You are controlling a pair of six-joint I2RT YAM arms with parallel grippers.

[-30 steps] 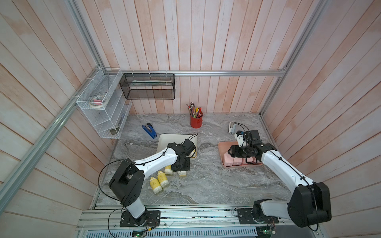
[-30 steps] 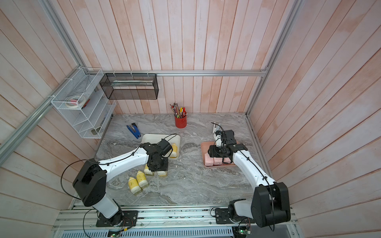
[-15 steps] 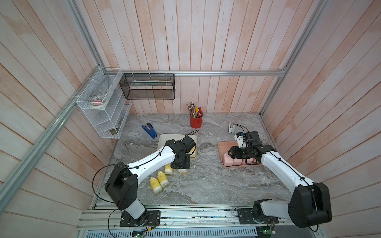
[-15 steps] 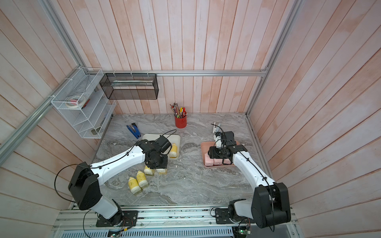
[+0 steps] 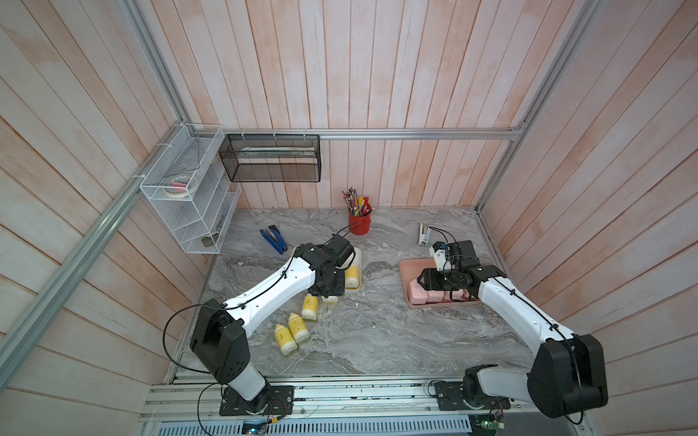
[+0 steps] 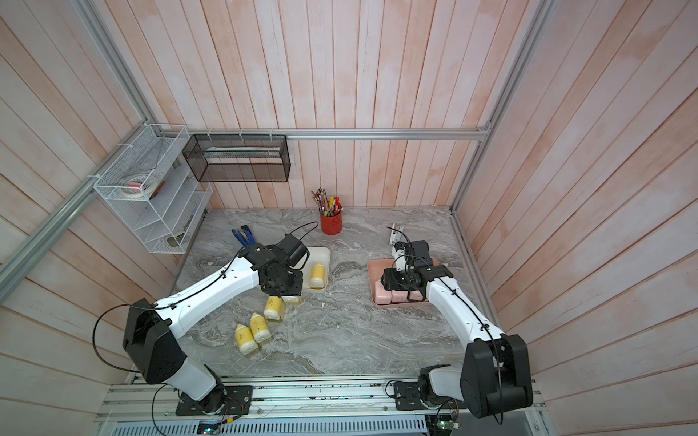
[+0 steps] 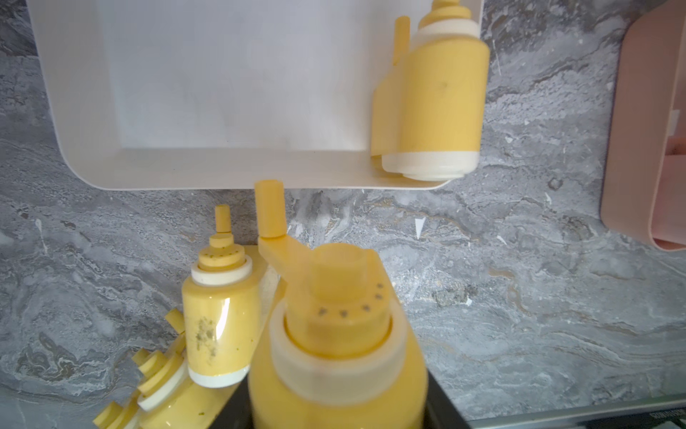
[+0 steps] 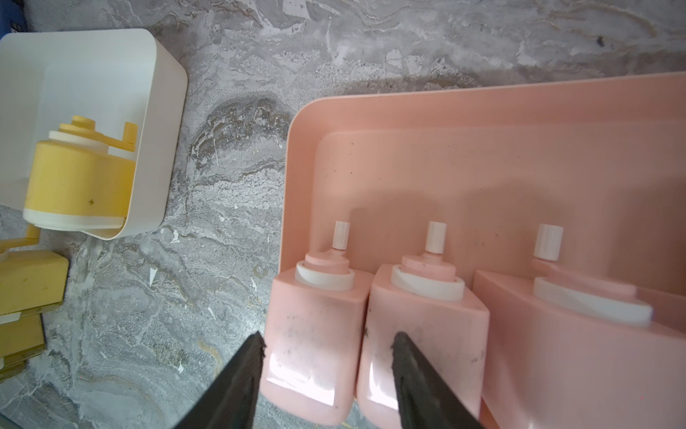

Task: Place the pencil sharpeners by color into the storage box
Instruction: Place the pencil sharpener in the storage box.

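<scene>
Robot lab cell: aluminium frame (image 5: 415, 134), plank walls (image 5: 377, 68), marble tabletop (image 5: 377, 332).

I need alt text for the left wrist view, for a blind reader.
The left gripper holds a yellow bottle-shaped pencil sharpener close to the camera, over a grey marble table. Ahead, a cream tray holds another yellow sharpener; three more sharpeners lie on the table.

A centre tray (image 5: 359, 264) holds one bottle-shaped sharpener (image 5: 352, 275); three loose sharpeners (image 5: 298, 327) lie lower left of it; boxy sharpeners (image 5: 417, 293) sit in the right tray (image 5: 413, 266).
</scene>
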